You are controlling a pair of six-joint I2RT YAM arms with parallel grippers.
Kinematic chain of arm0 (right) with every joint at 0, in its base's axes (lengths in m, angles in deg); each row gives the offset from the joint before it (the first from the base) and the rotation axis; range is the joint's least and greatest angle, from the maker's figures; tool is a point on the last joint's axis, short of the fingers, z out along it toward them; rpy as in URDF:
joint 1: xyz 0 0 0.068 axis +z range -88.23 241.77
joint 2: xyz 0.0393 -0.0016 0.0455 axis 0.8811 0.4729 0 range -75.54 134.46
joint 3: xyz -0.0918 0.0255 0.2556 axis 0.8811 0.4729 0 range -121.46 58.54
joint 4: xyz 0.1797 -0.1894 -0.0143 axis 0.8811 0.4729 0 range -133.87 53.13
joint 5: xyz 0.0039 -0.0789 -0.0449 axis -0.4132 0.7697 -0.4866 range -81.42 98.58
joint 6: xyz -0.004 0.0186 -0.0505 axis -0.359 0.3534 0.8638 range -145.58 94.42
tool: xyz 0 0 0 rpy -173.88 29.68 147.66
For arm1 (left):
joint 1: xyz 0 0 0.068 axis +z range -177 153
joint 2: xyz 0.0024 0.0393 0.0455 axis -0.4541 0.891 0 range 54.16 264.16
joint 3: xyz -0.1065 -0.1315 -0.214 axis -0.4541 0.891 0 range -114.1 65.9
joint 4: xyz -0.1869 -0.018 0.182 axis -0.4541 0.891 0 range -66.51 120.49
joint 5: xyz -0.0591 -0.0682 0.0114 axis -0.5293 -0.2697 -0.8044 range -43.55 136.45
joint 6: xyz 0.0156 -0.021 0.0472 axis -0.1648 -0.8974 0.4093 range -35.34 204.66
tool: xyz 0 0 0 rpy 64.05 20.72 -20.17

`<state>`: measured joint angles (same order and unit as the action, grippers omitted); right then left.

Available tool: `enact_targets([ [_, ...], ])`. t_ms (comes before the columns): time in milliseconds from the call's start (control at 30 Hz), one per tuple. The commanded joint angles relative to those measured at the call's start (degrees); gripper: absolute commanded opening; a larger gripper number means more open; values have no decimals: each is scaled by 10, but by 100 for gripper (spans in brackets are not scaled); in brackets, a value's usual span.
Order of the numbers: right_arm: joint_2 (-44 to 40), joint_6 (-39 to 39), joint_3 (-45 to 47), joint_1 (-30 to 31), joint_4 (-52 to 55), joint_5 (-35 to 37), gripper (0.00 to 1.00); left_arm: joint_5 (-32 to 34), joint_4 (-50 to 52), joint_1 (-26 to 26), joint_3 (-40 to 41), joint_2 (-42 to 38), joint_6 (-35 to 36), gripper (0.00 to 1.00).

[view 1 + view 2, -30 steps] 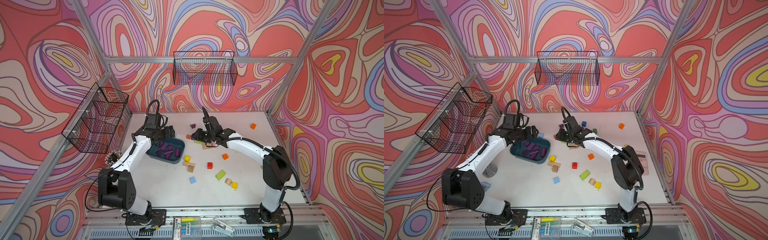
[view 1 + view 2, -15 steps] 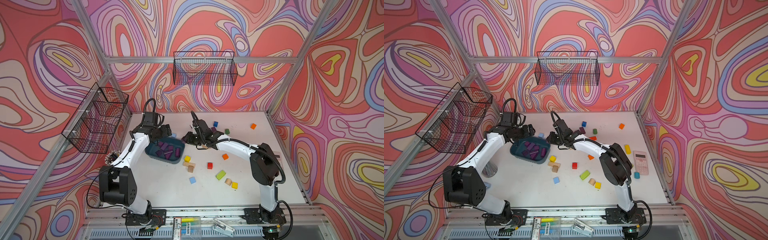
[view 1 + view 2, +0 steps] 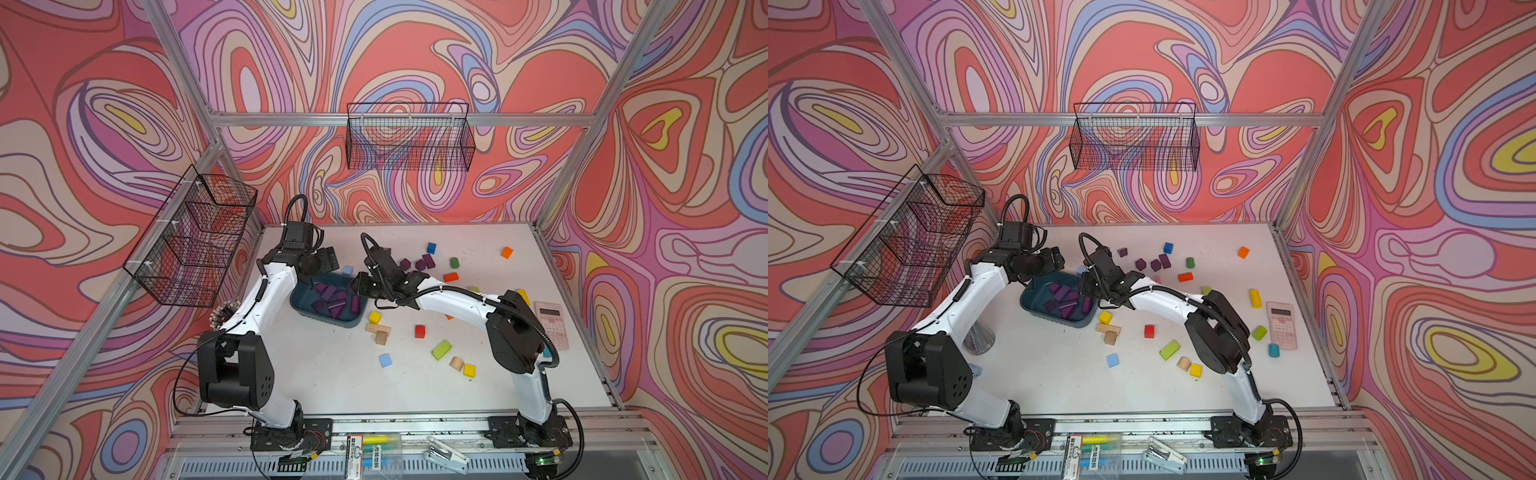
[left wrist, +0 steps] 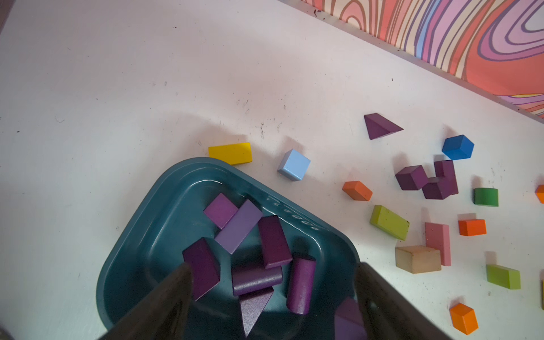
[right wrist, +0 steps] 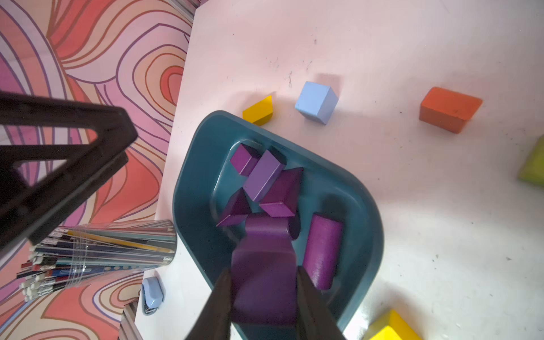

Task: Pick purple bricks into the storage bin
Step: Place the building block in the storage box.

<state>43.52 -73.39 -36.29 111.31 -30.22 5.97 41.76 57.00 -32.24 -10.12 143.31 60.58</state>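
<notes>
R gripper [image 5: 263, 272] is clamping a dark-purple wooden block [image 5: 265, 244] btwn its black fingers, jaws narrow on it. It's holding the block over the shallow teal-blue plastic storage bin [image 5: 203, 147], close to one rim. Can't tell whether the block is touching the bricks underneath.

L gripper [image 4: 273, 266] is hanging over the same bin [image 4: 164, 188] w/ jaws spread wide and nothing btwn them.

Several purple wooden bricks [image 4: 273, 241] are lying jumbled inside the bin: cuboids, a cylinder, a wedge, one paler lilac. In both top views the bin [image 3: 332, 322] [image 3: 1059, 318] is sitting on the white tabletop [image 3: 332, 374] btwn the two arms, nearer the L one.

Three more purple cubes [image 4: 426, 181] are sitting on the table well apart from the bin, two of them touching. The same cubes [image 3: 1152, 264] are showing in a top view. A purple triangular prism [image 4: 381, 126] is lying apart from them, on its own.

A light-blue wooden cube [image 5: 316, 101] and a yellow wooden block [image 5: 259, 112] are lying just beside the bin's rim, the yellow one nearly touching it.
</notes>
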Motion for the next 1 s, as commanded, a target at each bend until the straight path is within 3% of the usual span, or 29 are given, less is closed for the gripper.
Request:
enact_targets([
  [0, 17, -15, -19, 10, -4, 39, 23, 12, 17, 1, -12, 6, -5, 89],
  [433, 78, -55, -60, 34, 9, 116, 23, 42, 22, 3, -12, 0, -9, 89],
  [967, 137, -87, -87, 46, -1, 113, 24, 46, 35, 3, -24, 8, -14, 89],
])
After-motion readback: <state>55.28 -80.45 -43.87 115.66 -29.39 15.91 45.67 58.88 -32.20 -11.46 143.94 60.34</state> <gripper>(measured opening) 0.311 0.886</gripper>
